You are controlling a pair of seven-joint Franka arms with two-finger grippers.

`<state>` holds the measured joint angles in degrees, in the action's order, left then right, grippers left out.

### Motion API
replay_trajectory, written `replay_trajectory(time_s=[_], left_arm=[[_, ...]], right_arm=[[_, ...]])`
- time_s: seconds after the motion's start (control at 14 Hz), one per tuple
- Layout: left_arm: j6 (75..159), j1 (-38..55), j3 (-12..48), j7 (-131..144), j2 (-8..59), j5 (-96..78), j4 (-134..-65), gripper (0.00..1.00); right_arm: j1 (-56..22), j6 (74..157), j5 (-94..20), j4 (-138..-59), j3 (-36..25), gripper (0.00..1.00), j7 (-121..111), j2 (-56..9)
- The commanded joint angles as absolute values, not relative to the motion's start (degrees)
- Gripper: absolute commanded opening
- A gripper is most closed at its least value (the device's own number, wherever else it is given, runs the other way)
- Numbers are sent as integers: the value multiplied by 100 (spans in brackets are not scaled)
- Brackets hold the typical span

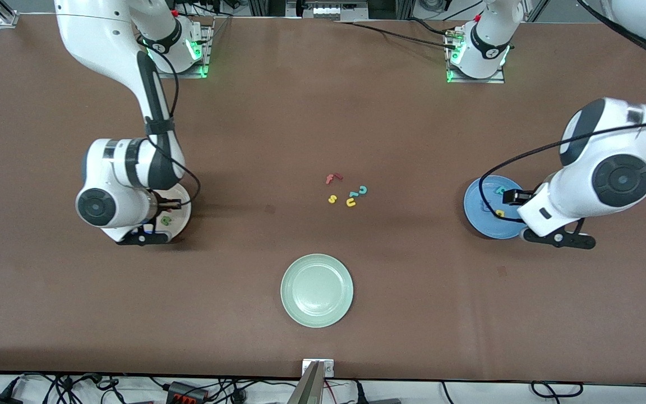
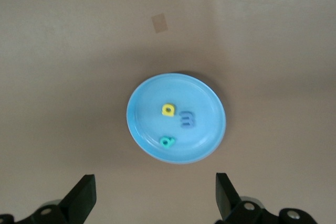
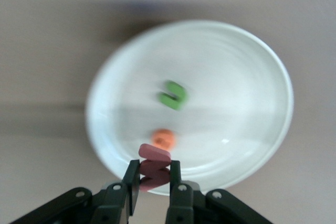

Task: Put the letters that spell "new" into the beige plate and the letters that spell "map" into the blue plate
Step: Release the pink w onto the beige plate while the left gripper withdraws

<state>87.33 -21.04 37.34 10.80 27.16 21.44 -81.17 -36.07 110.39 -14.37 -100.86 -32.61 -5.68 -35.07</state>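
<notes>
While left fingers (image 2: 154, 198) gape over blue plate (image 2: 210, 103), right fingers (image 3: 154, 182) pinch w (image 3: 154, 167)

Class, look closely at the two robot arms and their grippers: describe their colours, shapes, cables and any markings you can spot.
Both arms have glossy white rounded shells with black joint bands and round dark grey end caps. A black cable loops along each arm. The bases glow with green lights. The left gripper and the right gripper each have two black fingers on a black body with small silver screws.
</notes>
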Motion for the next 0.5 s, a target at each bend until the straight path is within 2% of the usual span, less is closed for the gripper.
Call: replay_trajectory(time_s=[0.0, 0.07, 0.29, 0.43], left_arm=[[8324, -2083, 3674, 967, 2490, 1584, -7646, 100], [8288, -2040, 3465, 758, 2261, 1330, -7699, 100], [8306, -1163, 1921, 98, 1654, 575, -8015, 100], [8550, -723, 1102, -44, 1145, -24, -8531, 100]], right_arm=[[-3622, 11258, -1424, -10424, -3305, 16, -756, -3348], [-3569, 11363, -1424, -10467, -3305, 16, -799, -3383], [-3262, 11610, -1441, -10485, -3296, 17, -1282, -3533], [-3199, 11689, -1468, -10485, -3296, 17, -1336, -3586]])
